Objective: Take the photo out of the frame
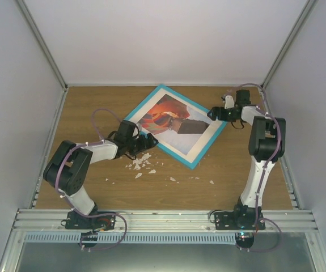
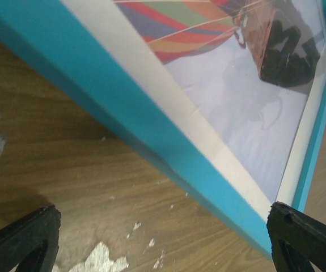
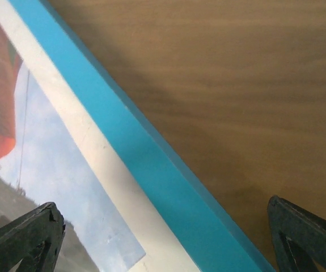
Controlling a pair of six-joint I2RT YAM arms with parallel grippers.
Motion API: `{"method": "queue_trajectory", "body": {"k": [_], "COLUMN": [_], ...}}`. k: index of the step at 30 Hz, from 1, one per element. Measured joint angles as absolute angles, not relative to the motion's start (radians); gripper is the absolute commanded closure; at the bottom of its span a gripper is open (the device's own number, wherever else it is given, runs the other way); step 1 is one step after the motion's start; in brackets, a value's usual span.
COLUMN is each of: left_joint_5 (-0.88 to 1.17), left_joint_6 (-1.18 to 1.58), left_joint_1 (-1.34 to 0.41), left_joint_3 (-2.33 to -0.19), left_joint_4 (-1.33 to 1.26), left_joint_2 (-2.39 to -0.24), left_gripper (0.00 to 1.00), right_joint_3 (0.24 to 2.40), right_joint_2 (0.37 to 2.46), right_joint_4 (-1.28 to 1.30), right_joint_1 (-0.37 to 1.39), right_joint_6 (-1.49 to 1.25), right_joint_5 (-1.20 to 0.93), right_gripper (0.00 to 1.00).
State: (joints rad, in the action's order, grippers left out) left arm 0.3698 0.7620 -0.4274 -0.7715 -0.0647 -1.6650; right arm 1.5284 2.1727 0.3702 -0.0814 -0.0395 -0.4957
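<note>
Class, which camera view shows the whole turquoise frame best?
Top external: the frame shows whole, all four sides. The left wrist view catches only one corner and adjoining edges; the right wrist view only one edge.

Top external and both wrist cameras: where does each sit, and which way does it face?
Top external: high behind the robot, looking down on the table; left arm and right arm show.
Left wrist: low beside the frame, facing across the photo; open fingers show.
Right wrist: over the frame's right edge, facing down; open fingers show.
All share the frame and photo.
</note>
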Motion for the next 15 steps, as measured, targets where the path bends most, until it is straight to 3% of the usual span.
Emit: {"method": "queue_trajectory", "body": {"k": [15], "left_joint_5": [0.345], "left_joint_6": [0.645], "left_joint_1": [-0.416], "left_joint_3": [-0.907], "left_joint_4": [0.001], "left_joint_2": [-1.763], "left_gripper": [0.01], "right_joint_3": [0.928], "right_joint_2": [1.757], "right_joint_4": [0.23], "right_joint_1": [-0.03], "right_joint_6": [-0.162], "right_joint_5": [-0.539], "right_gripper": [0.03]}}
